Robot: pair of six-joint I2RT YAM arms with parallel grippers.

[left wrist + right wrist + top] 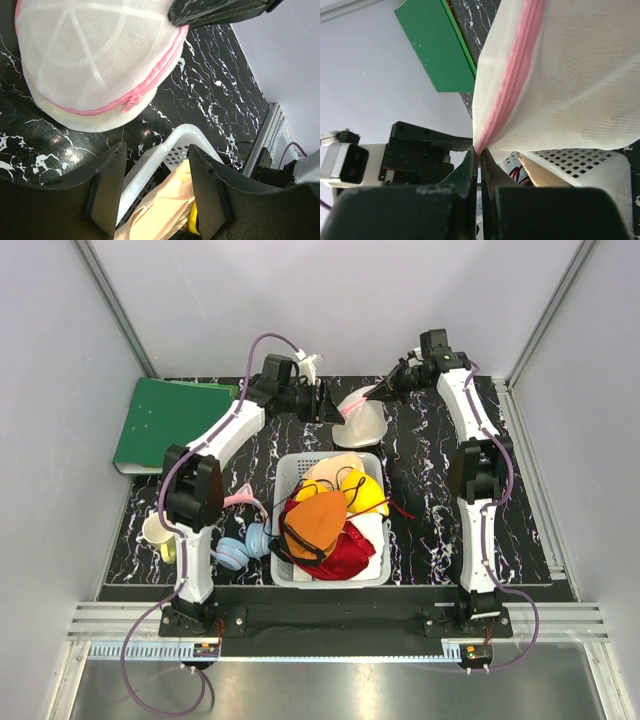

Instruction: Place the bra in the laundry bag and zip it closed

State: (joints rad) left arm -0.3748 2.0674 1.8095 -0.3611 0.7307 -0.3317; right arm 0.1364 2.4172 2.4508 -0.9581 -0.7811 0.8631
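Laundry bag [362, 420]: round white sheer mesh dome, pink zipper rim, just beyond perforated plastic basket [290, 466]. Right tool [480, 153] pinching zipper rim; left tool [157, 150] spread, empty.

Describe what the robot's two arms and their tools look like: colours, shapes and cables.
Both the left arm and the right arm have smooth white shells with chunky black joints. A thin purple cable loops along each one down to its base. The left tool and the right tool are matte black, each with two flat, tapering fingers.
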